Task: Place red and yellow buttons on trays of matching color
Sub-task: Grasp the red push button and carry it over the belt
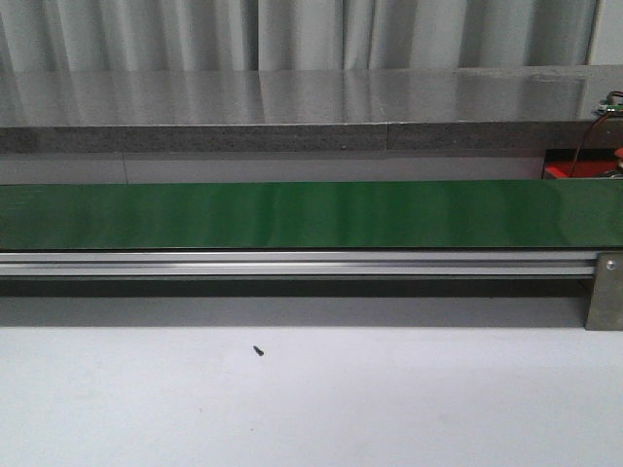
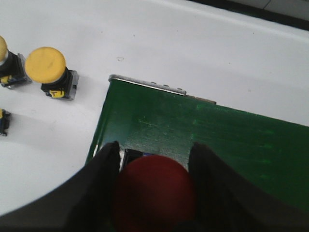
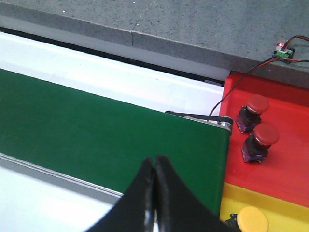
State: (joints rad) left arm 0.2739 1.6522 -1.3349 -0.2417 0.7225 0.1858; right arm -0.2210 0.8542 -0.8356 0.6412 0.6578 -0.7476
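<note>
From the front, only the green conveyor belt (image 1: 311,214) is seen, running the width of the white desk (image 1: 311,409), with nothing riding on it. A sliver of the red tray (image 1: 565,170) is glimpsed at the belt's right end. Neither arm is caught in this view.

Over to the left wrist: a red button (image 2: 154,193) is clasped between the fingers of the left gripper (image 2: 153,152), held just over the end of the belt near its metal end edge. The domed cap looks smooth and hard, so some slip is to be expected if it is squeezed on the curve; the squarer body below the cap is judged the safer place to be taken. The piece is likely light and rigid, not fragile. Beside the belt's end, yellow buttons (image 2: 48,70) are left standing on the desk.

Now the right wrist: the right gripper (image 3: 155,166) is pressed closed with nothing between its fingers, poised above the belt near its right end. Two red buttons (image 3: 258,123) are already set upright on the red tray, and a yellow button (image 3: 252,218) is seen on the yellow tray (image 3: 289,205) next to it.
</note>
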